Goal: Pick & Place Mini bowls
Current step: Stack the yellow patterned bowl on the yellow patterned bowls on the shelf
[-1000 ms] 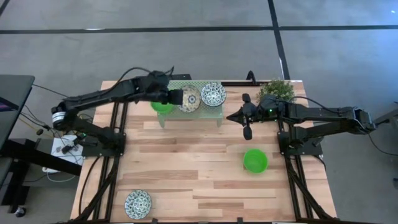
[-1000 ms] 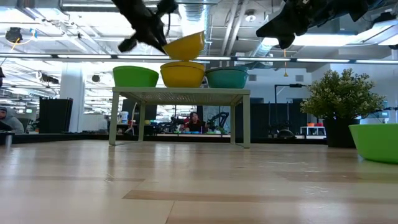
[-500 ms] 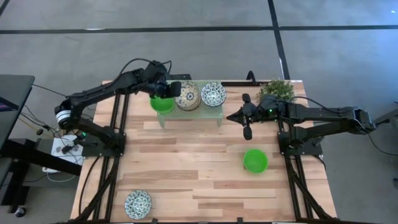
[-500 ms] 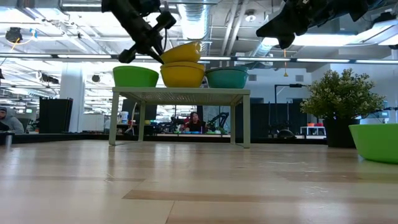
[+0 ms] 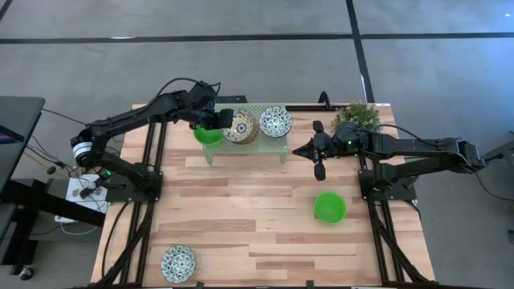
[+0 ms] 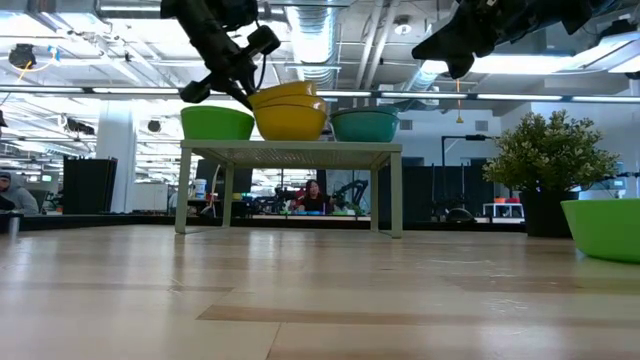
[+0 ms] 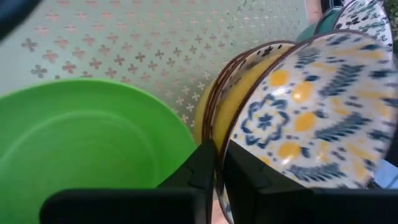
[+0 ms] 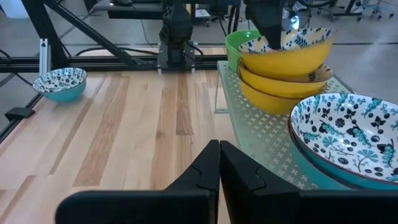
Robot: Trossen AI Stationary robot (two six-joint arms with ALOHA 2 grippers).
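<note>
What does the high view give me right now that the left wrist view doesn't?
Only the high view shows the whole table: the green bowl near the right side, the blue-patterned bowl at the near edge, the plant, and the right gripper parked beside the rack.

Only the left wrist view shows the left gripper pinching the rim of the top yellow bowl, which is tilted in the yellow bowl beneath.

Both show the rack, its green bowl, the yellow stack and the teal bowl.
</note>
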